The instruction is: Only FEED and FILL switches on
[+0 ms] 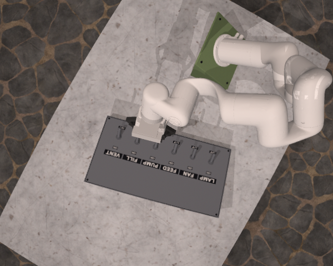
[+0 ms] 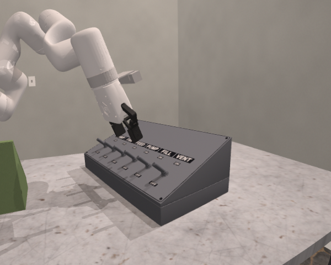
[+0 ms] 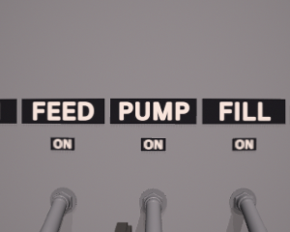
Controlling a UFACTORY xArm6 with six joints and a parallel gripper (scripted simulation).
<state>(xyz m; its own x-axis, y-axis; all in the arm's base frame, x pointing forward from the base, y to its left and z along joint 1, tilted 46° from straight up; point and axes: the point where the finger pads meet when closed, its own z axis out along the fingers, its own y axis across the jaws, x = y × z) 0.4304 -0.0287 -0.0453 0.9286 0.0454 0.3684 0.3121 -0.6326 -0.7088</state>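
The console (image 1: 149, 185) is set on the desk (image 1: 60, 223), slightly nearer its far edge than the robot-side one. Six levers are lined up along it — VENT, FILL (image 3: 245, 211), PUMP (image 3: 153, 209), FEED (image 3: 59, 210), FAN, LAMP. The claw (image 2: 127, 131) is held released and empty over the PUMP lever — nothing is touched.

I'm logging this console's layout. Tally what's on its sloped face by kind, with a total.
Toggle levers: 6, e.g. the VENT lever and the LAMP lever
Name labels: 6, from VENT to LAMP
Small ON tags: 6, e.g. under PUMP
Small OFF tags: 6, below the levers
Total: 24
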